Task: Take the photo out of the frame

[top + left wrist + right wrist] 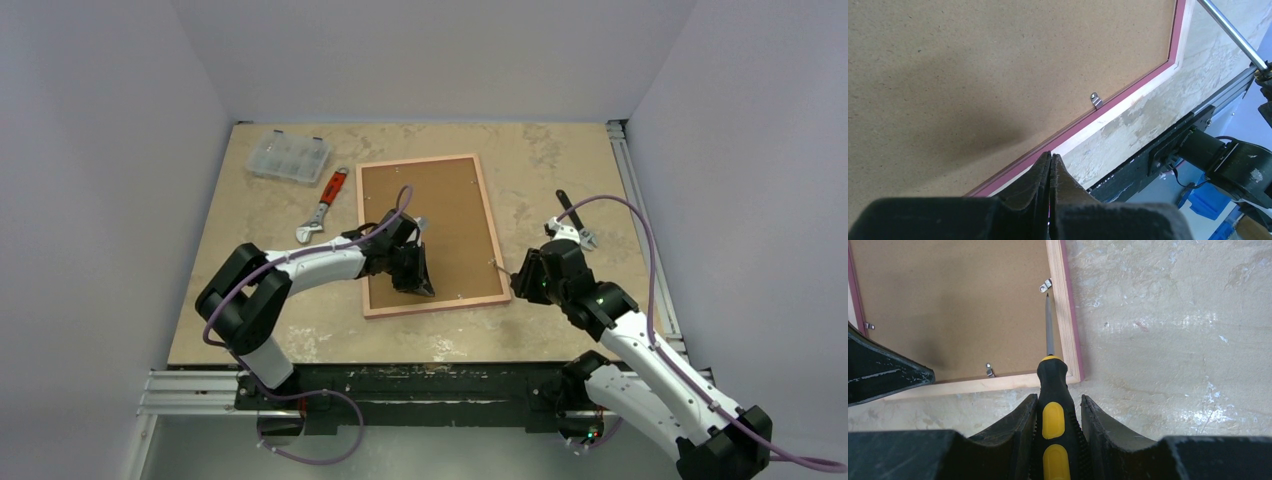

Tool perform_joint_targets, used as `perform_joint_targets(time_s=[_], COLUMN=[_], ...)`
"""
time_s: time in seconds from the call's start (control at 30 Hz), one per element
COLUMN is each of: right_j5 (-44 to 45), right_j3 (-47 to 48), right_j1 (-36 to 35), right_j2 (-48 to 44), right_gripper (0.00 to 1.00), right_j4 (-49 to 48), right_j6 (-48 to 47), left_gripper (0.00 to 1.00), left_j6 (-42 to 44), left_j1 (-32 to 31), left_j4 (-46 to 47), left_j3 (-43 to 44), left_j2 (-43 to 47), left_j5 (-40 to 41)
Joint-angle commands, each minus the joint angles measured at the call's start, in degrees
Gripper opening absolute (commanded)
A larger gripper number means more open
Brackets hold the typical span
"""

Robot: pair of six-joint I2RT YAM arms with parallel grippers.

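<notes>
A clear plastic organiser box (289, 156) with small compartments sits near the far left corner of the worktop (560, 160), a beige slab with a marbled, stone-like pattern. Just to its right lies an adjustable wrench (323, 206), red-handled with a silver head.

The frame (430, 232) lies flat and back side up in the middle of the worktop, slightly skewed, its short side nearer the near edge. It is a thin pink-bordered rectangle with a pale wood rim around matte brown fibreboard.

The left end effector (412, 272) hangs over the frame's near left part and hides some of the board from above. The left wrist view shows its dark fingers (1040, 175) pressed together with nothing seen between them, tips by the pink border. That view also shows a small metal clip (1096, 100) on the rim, too small to make out from above, and a bright rod (1228, 35) that is probably a tool shaft.

The right end effector (520, 280) sits at the frame's near right corner, clamped on a screwdriver (1049, 385) with a ribbed black-and-yellow handle. The right wrist view shows its slim shaft reaching over the rim, tip just beside another clip (1046, 285).

Near the right edge lies a dark-handled tool (572, 222) with a silver head.
</notes>
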State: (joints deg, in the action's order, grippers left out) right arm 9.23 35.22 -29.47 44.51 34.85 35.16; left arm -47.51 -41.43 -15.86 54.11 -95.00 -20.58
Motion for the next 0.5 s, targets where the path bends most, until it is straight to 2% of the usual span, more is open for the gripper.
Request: perform_joint_targets(time_s=[0.0,0.47], right_j5=[0.1,0.6], right_j3=[0.2,-1.4], right_j1=[0.0,0.0], right_j2=[-0.3,3.7], right_gripper=[0.0,0.0], right_j4=[-0.8,-6.1], right_j6=[0.3,-0.1], left_gripper=[0.0,0.0], left_j6=[-1.4,-2.8], left_j1=[-1.0,-1.5], left_j4=[2.3,3.4], left_j3=[-1.3,-5.3], left_j2=[0.3,1.5], left_j5=[1.8,4.9])
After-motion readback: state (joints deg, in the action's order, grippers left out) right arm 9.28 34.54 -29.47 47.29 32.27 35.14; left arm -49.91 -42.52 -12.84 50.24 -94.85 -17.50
